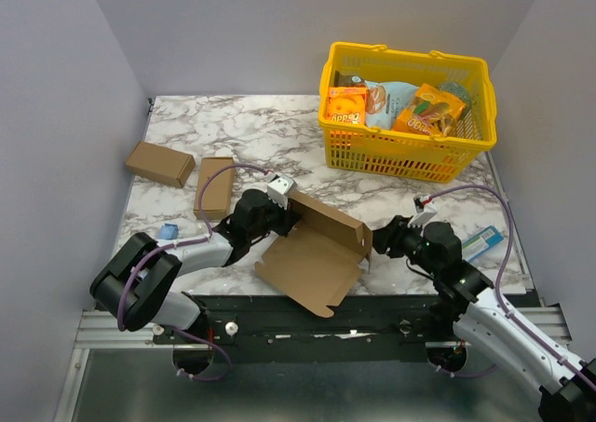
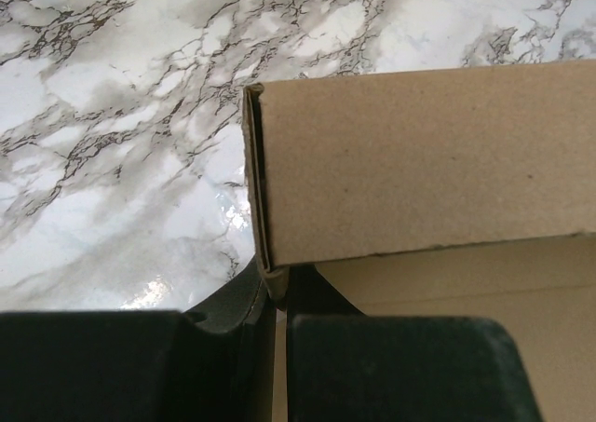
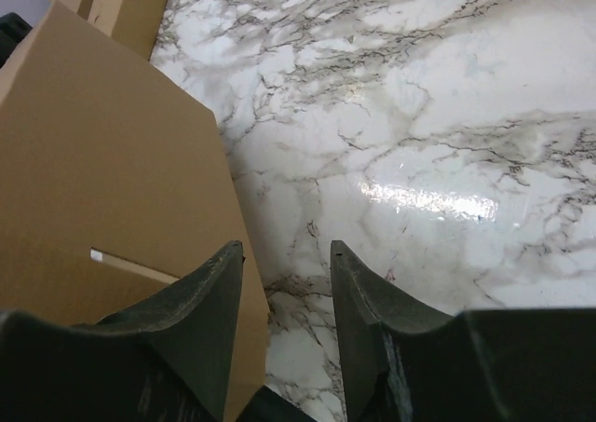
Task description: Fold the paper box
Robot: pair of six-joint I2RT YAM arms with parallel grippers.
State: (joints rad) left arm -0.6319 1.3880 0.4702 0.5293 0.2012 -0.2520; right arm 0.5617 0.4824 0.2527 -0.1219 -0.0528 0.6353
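Note:
The paper box (image 1: 312, 250) lies half open near the table's front edge: a flat brown panel with one long wall raised at its far side. My left gripper (image 1: 279, 208) is shut on the left end of that wall. In the left wrist view its jaws pinch the folded cardboard corner (image 2: 273, 287), and the wall (image 2: 428, 161) stretches away to the right. My right gripper (image 1: 377, 240) is at the box's right end, open. In the right wrist view its left finger (image 3: 209, 301) lies over the brown panel (image 3: 102, 180), whose edge runs just inside the gap. The right finger (image 3: 363, 301) is over bare marble.
A yellow basket (image 1: 405, 110) full of snack packets stands at the back right. Two smaller cardboard boxes (image 1: 160, 163) (image 1: 214, 186) lie at the left, with a small blue object (image 1: 168, 230) in front of them. A blue-and-white packet (image 1: 484, 243) lies at the right edge.

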